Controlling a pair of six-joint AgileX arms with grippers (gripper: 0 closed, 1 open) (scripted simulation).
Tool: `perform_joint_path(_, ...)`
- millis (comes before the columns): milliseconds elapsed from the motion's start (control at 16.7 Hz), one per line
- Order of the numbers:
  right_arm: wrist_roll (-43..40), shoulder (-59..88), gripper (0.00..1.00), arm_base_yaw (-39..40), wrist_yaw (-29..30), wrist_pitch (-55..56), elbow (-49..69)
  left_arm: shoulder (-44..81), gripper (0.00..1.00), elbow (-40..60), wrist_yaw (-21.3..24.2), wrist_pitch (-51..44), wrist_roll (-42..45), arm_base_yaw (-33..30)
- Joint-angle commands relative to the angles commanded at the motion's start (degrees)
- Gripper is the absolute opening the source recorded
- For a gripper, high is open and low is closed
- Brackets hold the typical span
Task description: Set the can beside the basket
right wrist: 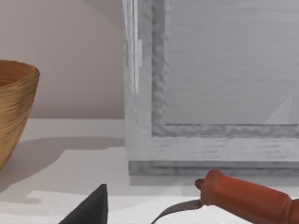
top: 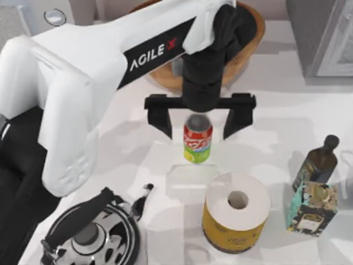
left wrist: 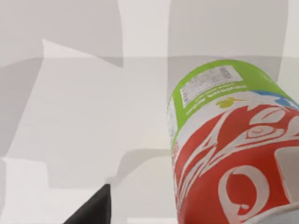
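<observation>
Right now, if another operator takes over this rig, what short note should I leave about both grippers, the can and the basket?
Left gripper: open, fingers on either side of the soda can, not closed on it.
Right gripper: a dark fingertip shows in its wrist view, near a red-handled tool; parked.
Can: upright on the table, just in front of the wicker basket.
Done: can stands near the basket.
Left: check the placement, lift the left arm away.

My top camera looks down on the surface [top: 276, 116] at a slant from above, taking in the can [top: 198, 139] and the basket [top: 251, 41]. My left wrist camera sits very close to the can [left wrist: 233, 149], angled down at the surface. My right wrist camera looks low and level across the surface, catching the basket [right wrist: 14, 107] edge.
</observation>
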Motion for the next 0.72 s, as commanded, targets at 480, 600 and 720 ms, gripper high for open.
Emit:
perform_joint_path(480,0.0,0.0,1.0,0.0,0.0,0.0,0.0,2.5,1.0,7.8,1.0,-9.3,-0.1,-0.4)
perform_joint_path(600,0.0,0.0,1.0,0.0,0.0,0.0,0.0,1.4,1.0,10.1,0.1,-9.1,0.0,0.0)
perform_joint_path(720,0.0,0.0,1.0,0.0,0.0,0.0,0.0,1.0,1.0,10.8,-0.3,-8.9,0.0,0.1)
